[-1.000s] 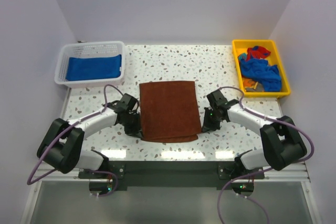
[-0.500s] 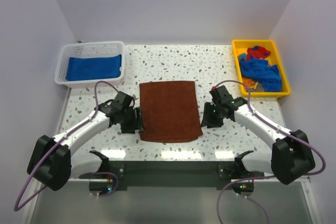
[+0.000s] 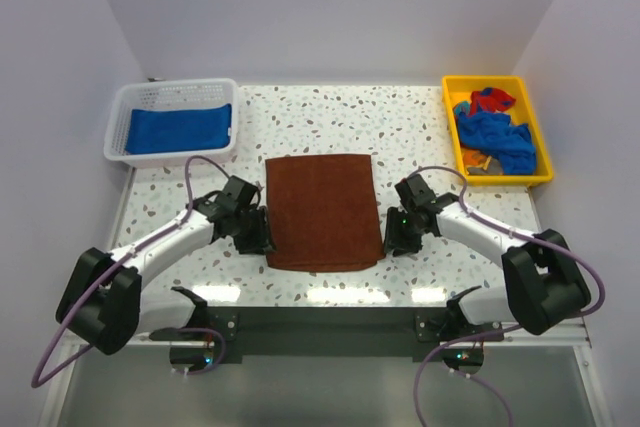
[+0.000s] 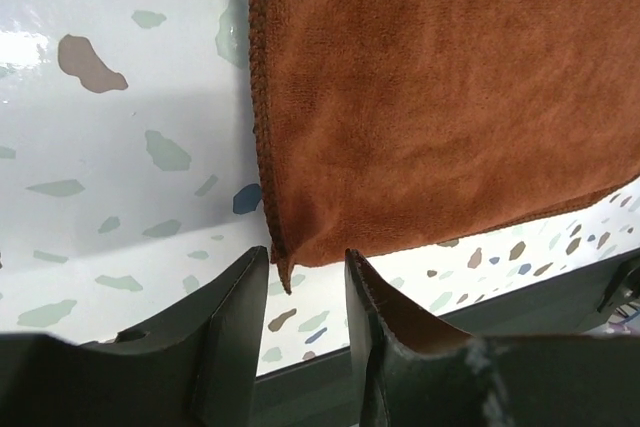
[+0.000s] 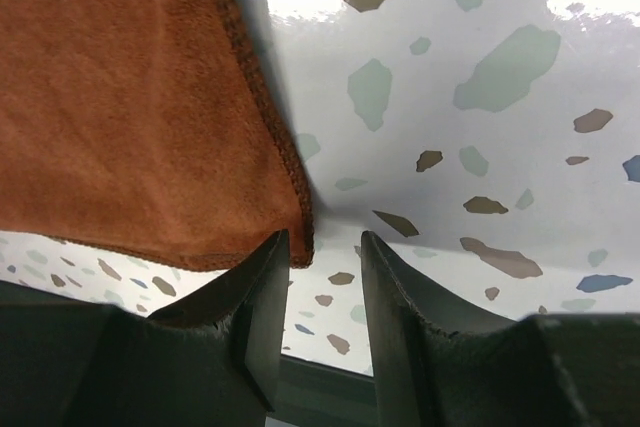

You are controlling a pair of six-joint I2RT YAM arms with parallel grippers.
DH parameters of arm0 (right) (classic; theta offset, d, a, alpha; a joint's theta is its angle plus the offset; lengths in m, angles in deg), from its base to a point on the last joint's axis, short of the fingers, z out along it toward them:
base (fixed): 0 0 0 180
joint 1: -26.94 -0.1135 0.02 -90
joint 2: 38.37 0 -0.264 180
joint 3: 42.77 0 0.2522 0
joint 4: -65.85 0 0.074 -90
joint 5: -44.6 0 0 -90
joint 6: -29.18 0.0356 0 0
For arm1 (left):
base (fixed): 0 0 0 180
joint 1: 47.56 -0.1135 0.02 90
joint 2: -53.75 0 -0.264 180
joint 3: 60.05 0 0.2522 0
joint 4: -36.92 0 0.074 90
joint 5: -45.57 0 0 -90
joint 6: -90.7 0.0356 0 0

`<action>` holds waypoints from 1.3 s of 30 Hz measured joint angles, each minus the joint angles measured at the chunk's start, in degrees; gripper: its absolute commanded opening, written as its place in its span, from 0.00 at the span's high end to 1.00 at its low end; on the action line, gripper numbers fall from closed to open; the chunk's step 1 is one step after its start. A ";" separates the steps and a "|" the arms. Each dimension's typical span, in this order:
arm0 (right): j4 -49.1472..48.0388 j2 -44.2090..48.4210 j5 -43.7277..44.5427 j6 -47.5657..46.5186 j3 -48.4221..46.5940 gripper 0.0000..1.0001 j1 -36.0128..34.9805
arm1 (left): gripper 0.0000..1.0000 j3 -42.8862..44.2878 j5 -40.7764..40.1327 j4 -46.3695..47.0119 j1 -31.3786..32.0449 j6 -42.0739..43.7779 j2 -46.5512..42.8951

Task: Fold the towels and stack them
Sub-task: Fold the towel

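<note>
Rust-brown towel (image 3: 323, 210) between left gripper (image 4: 305, 259) and right gripper (image 5: 325, 239)
Both jaws part-open, seemingly holding nothing; a towel corner at each one's fingertips

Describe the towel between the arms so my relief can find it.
On the speckled table, look between the white basket, back left, and the yellow tray, back right. The towel lies flat nearer the front, the only rust-brown one and the only one outside a container.

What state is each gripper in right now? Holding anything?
Left gripper: open, rust-brown towel corner lying in the gap, not gripped.
Right gripper: open, empty, beside the towel's other near corner.
</note>
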 measured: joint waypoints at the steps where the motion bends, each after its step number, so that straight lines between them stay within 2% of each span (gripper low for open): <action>1: -0.61 -0.28 -0.15 0.28 0.55 0.61 0.00 | 0.59 -0.28 0.00 0.26 0.15 0.00 0.33; 10: -2.91 -0.74 -1.14 1.62 1.51 0.64 -0.04 | 0.64 -2.93 0.04 1.11 1.11 0.00 1.51; 19: -3.43 -0.74 -1.27 2.10 1.70 0.66 -0.04 | 0.75 -4.44 0.61 2.19 2.54 -0.20 1.40; 21: -3.52 -0.74 -1.27 2.12 1.77 0.69 -0.04 | 0.82 -4.46 0.70 2.47 2.62 -0.42 1.40; 26: -3.76 -0.72 -1.18 2.14 2.16 0.90 -0.09 | 0.98 -4.44 0.83 2.36 2.89 -0.81 1.38; 28: -3.50 -0.66 -1.07 2.03 2.16 0.97 -0.09 | 1.00 -4.04 0.74 1.53 2.89 -0.76 1.33; 30: -2.82 -0.33 -1.01 1.84 2.12 1.00 -0.09 | 1.00 -2.54 0.46 -0.42 2.89 -0.26 1.33; 39: 3.96 3.50 0.48 -0.48 -2.25 1.00 -0.11 | 1.00 5.44 -1.70 -6.56 2.86 3.45 1.62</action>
